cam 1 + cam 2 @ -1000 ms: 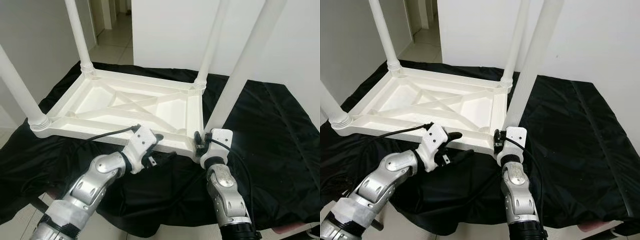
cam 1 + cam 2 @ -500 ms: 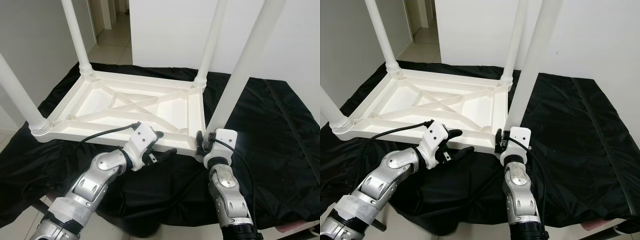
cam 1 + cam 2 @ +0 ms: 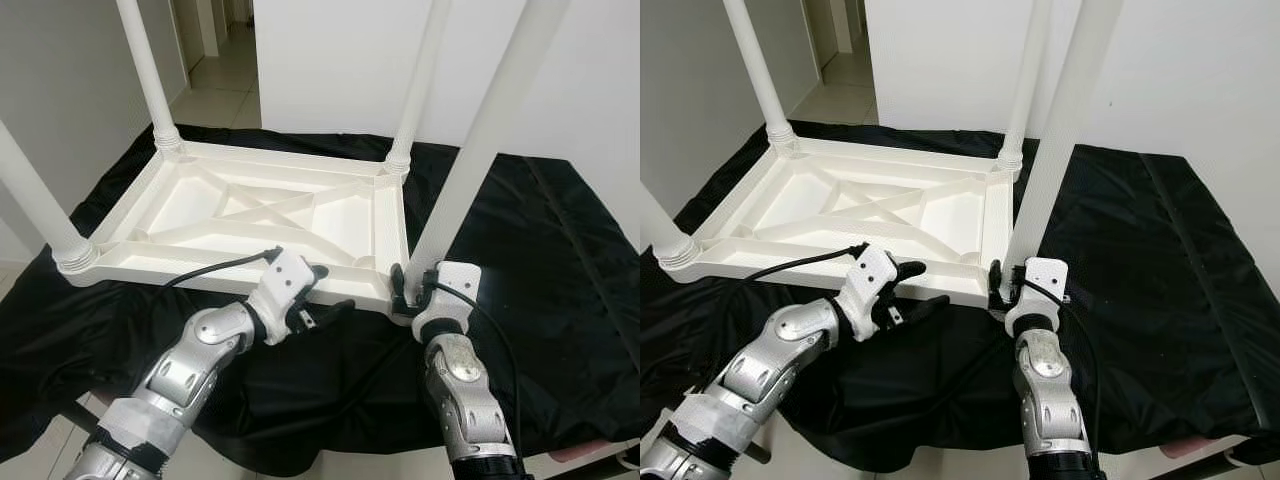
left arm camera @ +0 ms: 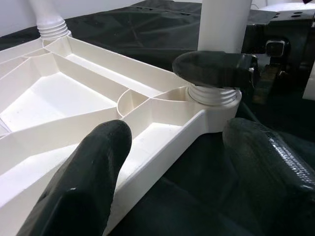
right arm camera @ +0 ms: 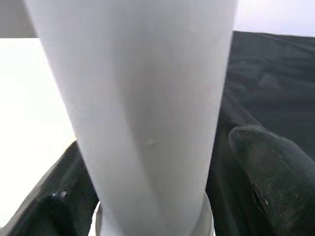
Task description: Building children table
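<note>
Nearest the camera, two silver arms reached forward over the front edge of a black glossy cloth [image 3: 560, 270] spread over a low platform. The left gripper [image 3: 322, 293] sat at the near long edge of the upside-down white plastic children's table [image 3: 250, 215], fingers [image 4: 93, 172] spread, one over the ribbed underside and the other below the rim over the cloth; the rim ran between them, and contact could not be confirmed. A black cable [image 3: 215, 268] ran from that wrist across the rim.

The right gripper [image 3: 998, 283] was at the near right corner, at the base of the near right white cylindrical leg [image 3: 470, 170]. In the right wrist view its two black fingers [image 5: 268, 172] stood on either side of the leg [image 5: 147, 108], open around it just above its base, with a gap between the right finger and the leg, not gripping it.

The table lay on the cloth, top face down, its cross-braced underside facing up. The near left white leg [image 3: 40, 205] stood upright in its corner socket. Farther back, the far left white leg [image 3: 145, 75] and the far right white leg [image 3: 418, 85] also stood upright in their ribbed sockets. Behind were a white wall [image 3: 340, 60] and a tiled hallway floor [image 3: 225, 85].
</note>
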`<state>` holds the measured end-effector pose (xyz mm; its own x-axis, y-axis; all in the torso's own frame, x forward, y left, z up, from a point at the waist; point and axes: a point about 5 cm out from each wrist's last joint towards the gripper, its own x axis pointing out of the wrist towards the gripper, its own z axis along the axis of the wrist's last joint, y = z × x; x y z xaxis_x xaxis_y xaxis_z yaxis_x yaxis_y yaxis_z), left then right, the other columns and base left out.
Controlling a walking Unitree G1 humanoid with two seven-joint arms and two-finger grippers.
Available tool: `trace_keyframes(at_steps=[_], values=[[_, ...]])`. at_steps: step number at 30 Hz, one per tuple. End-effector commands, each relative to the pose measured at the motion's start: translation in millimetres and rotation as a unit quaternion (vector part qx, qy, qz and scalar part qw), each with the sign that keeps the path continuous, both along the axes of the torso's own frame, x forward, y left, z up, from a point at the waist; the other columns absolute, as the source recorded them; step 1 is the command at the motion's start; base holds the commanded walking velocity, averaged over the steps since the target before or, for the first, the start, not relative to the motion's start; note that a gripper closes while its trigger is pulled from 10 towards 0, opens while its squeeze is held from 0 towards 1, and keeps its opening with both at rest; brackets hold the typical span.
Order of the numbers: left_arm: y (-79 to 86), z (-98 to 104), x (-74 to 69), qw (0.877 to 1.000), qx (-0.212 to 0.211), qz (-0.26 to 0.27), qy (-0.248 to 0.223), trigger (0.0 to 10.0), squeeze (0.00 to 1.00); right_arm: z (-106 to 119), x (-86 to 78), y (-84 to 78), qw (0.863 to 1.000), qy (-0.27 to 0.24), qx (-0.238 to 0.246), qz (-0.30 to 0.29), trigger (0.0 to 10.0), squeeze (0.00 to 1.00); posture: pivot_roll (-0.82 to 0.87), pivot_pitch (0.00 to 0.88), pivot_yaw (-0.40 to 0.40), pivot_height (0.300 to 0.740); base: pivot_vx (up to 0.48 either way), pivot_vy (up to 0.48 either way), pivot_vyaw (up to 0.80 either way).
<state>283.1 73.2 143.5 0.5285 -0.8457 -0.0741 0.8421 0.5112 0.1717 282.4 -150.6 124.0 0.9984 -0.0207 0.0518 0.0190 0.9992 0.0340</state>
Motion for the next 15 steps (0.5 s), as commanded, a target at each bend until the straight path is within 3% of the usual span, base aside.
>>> trace_keyframes(at_steps=[1,7,8,15], values=[[0.5,0,-3.5,1.000,0.004,-0.015,-0.004,10.0,0.00,2,-1.9,-1.5,1.000,-0.010,0.005,0.014,10.0,0.00,-0.03,0.000,-0.036,0.740,0.000,0.000,0.00],[1.8,-1,-4.5,1.000,0.002,-0.008,-0.002,10.0,0.00,6,-2.4,-5.3,0.998,-0.022,0.007,0.051,10.0,0.00,-0.03,0.000,-0.037,0.740,0.000,0.000,0.00],[1.4,-1,-5.0,1.000,-0.002,-0.006,-0.002,10.0,0.00,10,-1.9,-9.9,0.994,-0.027,0.004,0.103,10.0,0.00,-0.03,0.000,-0.039,0.740,0.000,0.000,0.00],[1.4,0,-3.7,1.000,-0.003,-0.004,-0.003,10.0,0.00,13,1.2,-17.2,0.978,-0.021,-0.039,0.204,10.0,0.00,-0.03,0.000,-0.037,0.740,0.000,0.000,0.00]])
